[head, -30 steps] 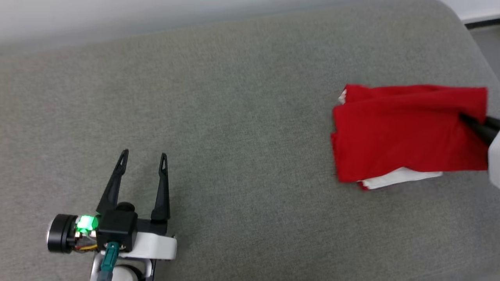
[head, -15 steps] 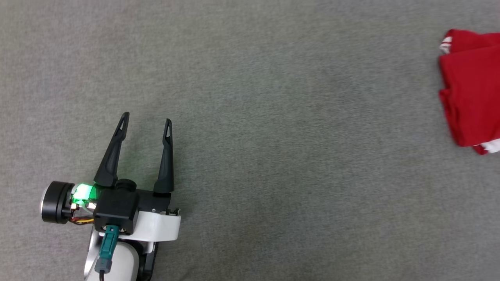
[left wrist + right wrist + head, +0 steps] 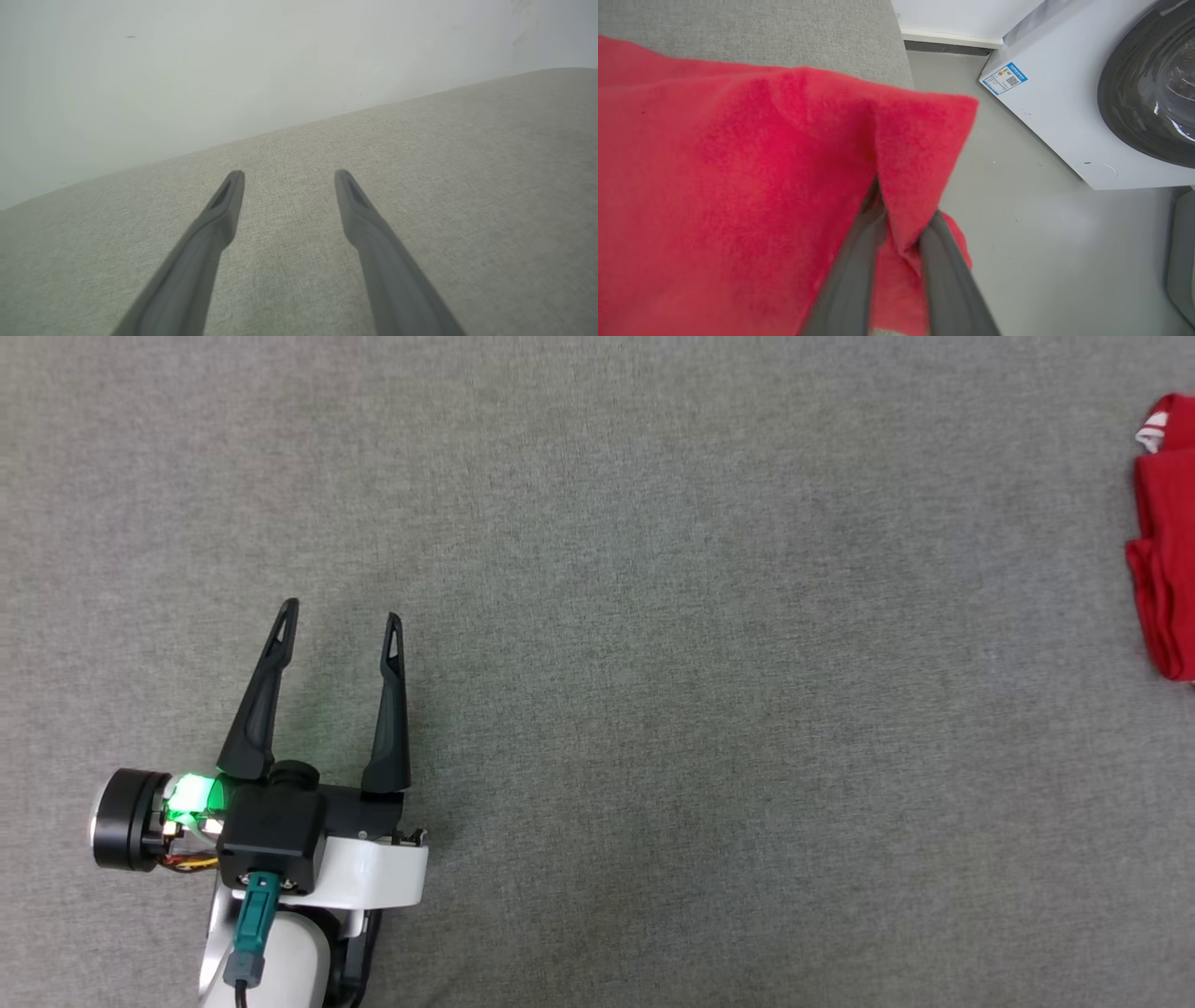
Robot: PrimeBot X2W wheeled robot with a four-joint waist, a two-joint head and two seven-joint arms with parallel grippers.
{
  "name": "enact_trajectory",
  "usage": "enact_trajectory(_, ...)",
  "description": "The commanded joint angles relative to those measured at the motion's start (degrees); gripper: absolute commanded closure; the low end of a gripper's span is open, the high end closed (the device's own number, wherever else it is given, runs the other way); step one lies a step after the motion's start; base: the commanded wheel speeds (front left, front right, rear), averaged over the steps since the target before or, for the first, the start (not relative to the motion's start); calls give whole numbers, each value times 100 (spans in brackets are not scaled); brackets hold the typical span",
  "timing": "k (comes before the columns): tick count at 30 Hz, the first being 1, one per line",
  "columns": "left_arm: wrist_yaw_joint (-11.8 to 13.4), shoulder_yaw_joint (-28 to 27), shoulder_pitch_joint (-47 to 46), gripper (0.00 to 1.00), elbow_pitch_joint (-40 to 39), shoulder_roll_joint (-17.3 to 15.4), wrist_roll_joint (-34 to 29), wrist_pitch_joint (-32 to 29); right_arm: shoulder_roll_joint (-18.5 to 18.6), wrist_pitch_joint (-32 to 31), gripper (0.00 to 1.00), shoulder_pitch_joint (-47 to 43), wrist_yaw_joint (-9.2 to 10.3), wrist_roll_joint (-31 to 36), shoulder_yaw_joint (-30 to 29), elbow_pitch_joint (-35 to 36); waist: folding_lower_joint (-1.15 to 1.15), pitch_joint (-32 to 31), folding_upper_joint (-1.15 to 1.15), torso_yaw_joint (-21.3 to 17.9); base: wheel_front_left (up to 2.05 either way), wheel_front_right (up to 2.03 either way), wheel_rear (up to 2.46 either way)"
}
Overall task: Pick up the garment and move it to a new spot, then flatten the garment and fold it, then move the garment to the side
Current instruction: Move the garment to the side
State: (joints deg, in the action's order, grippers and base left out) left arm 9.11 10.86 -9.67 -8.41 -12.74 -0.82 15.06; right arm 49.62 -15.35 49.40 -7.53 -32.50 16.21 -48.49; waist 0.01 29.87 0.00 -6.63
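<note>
The folded red garment lies at the far right edge of the head view, a bit of striped trim showing at its top corner. In the right wrist view the red garment spreads over the grey cushion, and my right gripper is opening around a fold of its edge, fingertips buried in the cloth. My left gripper hovers open over bare cushion at the lower left, far from the garment. Its two fingers stand apart with nothing between them.
The grey fabric cushion spans the head view. Its far edge meets a pale wall. Past the cushion's right end are grey floor and a white washing machine with a dark round door.
The garment slid from right of centre to the view's right edge. The right gripper's fingertips have left the head view. The left gripper stays open.
</note>
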Motion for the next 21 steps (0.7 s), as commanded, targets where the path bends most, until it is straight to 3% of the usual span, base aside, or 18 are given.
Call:
enact_trajectory(1,34,14,26,0,21,-21,19,13,-17,118,0,89,9,118,-76,-58,-1,-123,0,-18,0,0,0)
enact_trajectory(5,64,45,122,0,61,17,71,13,-115,545,0,28,9,459,-221,-122,-1,-452,0,-2,0,0,0)
enact_trajectory(12,157,5,519,0,129,114,199,13,-356,1756,0,-231,9,1042,-628,371,-1,-1128,0,39,0,0,0)
enact_trajectory(17,163,-47,798,0,136,148,245,13,-755,2603,0,-481,9,1497,-1160,1018,-1,-1501,0,124,0,0,0)
enact_trajectory(21,136,-94,953,0,172,179,278,13,-1280,2878,0,-818,8,1913,-1537,1760,-1,-1747,0,246,0,0,0)
